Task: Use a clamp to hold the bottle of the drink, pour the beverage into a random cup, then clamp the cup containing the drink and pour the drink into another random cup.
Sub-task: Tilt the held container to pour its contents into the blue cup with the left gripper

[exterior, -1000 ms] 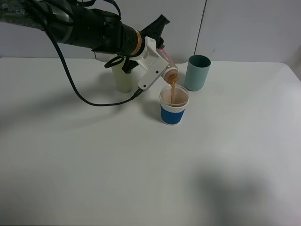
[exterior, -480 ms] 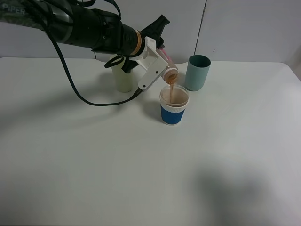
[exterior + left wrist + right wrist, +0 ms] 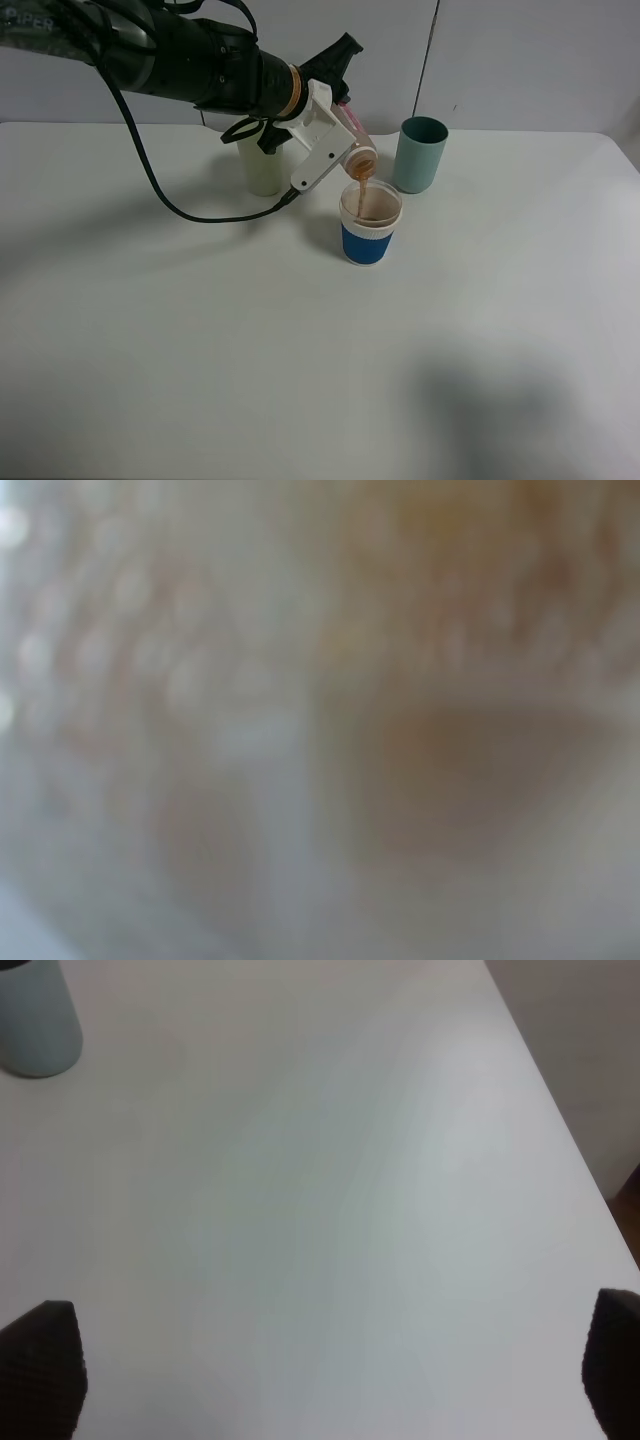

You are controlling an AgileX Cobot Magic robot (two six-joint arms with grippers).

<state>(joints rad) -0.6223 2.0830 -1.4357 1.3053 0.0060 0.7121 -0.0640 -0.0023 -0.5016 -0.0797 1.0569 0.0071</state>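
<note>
1. While the pour runs on, little has shifted in the last second. The left clamp [image 3: 345,118] and the bottle [image 3: 354,142] sit where they were, with the neck tipped perhaps a touch steeper. The stream of beverage [image 3: 363,185] looks thinner than it did. The brown level in the blue-sleeved cup [image 3: 368,238] stands higher.
2. Reading of that: the bottle is likely near empty and the first pour is close to done. The cup-to-cup pour has not begun.
3. Positions:
   - The blue-sleeved cup is upright at mid-table, directly under the bottle mouth and not touching it.
   - The pale yellow-green tumbler [image 3: 262,172] stands left of it and farther back, partly hidden behind the clamp's white housing. Its contents cannot be told.
   - The teal cup [image 3: 420,155] stands right of the blue-sleeved cup and farther back, near it but apart.
4. Left clamp: fingers closed tight on the bottle body, with the bottle slanted mouth-down toward the right. Its wrist view gives only a pale and brownish blur, too close to read.
5. Right gripper [image 3: 330,1370]: jaws wide apart, with nothing between them. It is over bare table [image 3: 330,1160] on the right side, and the teal cup shows at the edge of its wrist view. It does not appear in the high view.
</note>
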